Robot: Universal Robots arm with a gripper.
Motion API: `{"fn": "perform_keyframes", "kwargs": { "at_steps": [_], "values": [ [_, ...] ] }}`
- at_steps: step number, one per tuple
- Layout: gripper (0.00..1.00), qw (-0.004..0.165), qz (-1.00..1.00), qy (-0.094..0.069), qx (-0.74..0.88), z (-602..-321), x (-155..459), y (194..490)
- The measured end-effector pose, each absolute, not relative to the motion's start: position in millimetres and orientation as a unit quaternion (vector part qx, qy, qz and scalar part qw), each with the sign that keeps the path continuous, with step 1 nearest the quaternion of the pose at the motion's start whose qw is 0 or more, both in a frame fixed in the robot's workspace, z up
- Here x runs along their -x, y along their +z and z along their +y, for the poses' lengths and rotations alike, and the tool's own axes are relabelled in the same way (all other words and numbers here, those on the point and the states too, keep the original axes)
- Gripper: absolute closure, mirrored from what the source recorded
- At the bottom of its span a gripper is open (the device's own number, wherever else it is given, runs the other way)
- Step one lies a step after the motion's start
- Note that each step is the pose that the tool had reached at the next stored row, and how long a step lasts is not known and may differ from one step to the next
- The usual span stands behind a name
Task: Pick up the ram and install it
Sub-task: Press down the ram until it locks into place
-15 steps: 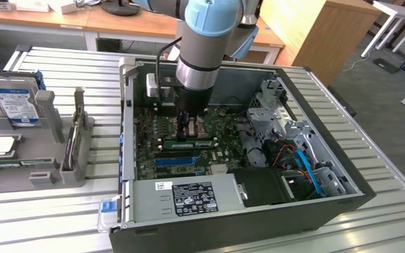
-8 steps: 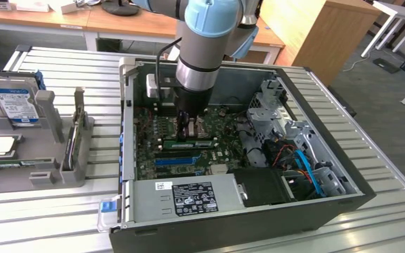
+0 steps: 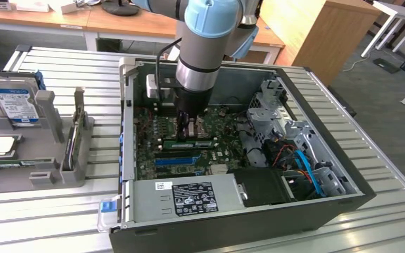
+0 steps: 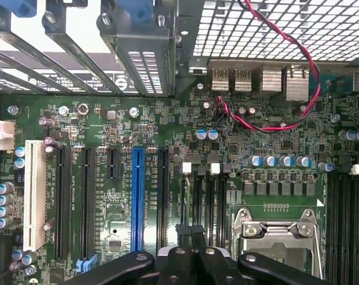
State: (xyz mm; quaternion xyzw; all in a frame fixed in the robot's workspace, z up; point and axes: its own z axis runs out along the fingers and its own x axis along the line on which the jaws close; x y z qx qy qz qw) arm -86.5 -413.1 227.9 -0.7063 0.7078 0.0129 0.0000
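- Reaching down into the open computer case [image 3: 297, 71], the gripper [image 3: 185, 136] stands over the motherboard [image 3: 188, 153] — fingers pressed together, nothing visibly between them.
- The ram [image 3: 187, 143] lies seated across the board directly under the fingertips.
- Wrist view: closed fingertips [image 4: 191, 233] hover beside the blue slot [image 4: 137, 199] and the CPU socket [image 4: 278, 234].
- A hard drive [image 3: 14, 104] sits in the grey holder [image 3: 30, 158] — exterior view's left.

I see my gripper [image 3: 185, 138] low inside the open computer case [image 3: 343, 203], closed, just above the ram [image 3: 188, 143] on the motherboard [image 3: 160, 150]. The drive cage [image 3: 276, 113] crowds the exterior view's right, the power supply [image 3: 188, 197] the near side; above stays open.
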Motion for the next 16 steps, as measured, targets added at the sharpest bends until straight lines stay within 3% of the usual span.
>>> {"fn": "perform_keyframes", "kwargs": {
  "at_steps": [16],
  "values": [
    [0.89, 0.0, 0.708, 0.013, 0.706, -413.2, 86.5, 225.9]
  ]
}}
